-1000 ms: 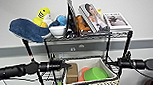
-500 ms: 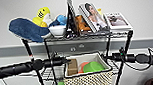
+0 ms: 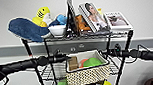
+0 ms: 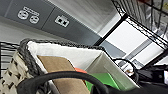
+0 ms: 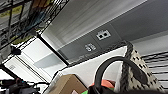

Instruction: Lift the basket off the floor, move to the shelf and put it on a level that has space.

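Cream weave, dark-speckled, white lining inside a dark braided rim: the basket, lower centre of the head view, carried between my two arms at the front of the shelf.

Position: level with the second tier, the grey wire grid below the top tier. The far end appears to be over the grid; whether the base touches the wire, I cannot tell.

Contents: a brown block, something orange beside it, a green piece.

Left gripper: at the left rim, centre-left of the frame. Right gripper: at the right rim, centre-right. My fingers are clenched on both sides. The wrist views show lining, weave and a dark basket handle across the foreground.

Top tier, upper half of frame: blue plush whale, yellow plush, white bowl, upright books. No room there.

Handling note, as judgement: keep the basket level so the contents stay put, both sides advancing evenly between the black poles. It is narrower than the rack, so centre it. Set the base fully on the grid before loosening either side.
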Robot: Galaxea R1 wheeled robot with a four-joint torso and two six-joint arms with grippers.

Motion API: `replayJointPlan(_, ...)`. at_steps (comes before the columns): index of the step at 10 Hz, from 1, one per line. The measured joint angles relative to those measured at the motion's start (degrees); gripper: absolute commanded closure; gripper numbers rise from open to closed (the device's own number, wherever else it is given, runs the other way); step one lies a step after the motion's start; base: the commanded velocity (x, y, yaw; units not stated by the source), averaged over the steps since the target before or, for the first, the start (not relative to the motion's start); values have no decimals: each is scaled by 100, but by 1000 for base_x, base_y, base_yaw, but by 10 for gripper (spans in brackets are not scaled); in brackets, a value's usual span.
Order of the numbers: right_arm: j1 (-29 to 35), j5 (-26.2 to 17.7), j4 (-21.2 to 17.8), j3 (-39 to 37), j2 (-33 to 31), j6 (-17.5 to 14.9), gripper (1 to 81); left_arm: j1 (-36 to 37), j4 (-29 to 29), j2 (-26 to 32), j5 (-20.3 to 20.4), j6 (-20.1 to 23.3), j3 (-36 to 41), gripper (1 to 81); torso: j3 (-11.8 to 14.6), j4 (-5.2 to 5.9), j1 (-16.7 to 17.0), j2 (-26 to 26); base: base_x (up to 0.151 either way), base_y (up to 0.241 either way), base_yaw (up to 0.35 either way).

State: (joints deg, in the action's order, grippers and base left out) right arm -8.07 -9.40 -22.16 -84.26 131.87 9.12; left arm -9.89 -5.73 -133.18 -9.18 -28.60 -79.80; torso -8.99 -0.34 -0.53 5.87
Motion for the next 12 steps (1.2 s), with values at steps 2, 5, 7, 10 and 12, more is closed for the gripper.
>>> replayJointPlan(2,-5,-77,34,-385,265,0,811,-4,4,-196,-162,0,-440,811,-2,0,-2,0,0,0,0)
replayJointPlan(5,-132,-105,43,-918,581,0,811,11,22,-533,-338,7,-1014,811,-5,0,-6,-2,0,0,0)
replayJointPlan(7,-132,-101,59,-1337,822,0,811,218,44,-819,-606,7,-1447,811,-5,0,-9,-5,0,0,0)
replayJointPlan(10,-133,-63,52,-1805,1150,0,811,280,96,-1158,-829,27,-2122,811,-7,0,-9,-5,0,0,0)
replayJointPlan(12,-221,56,45,-1921,1242,-2,811,280,168,-1321,-947,49,-2409,811,-7,0,-9,-7,0,0,0)
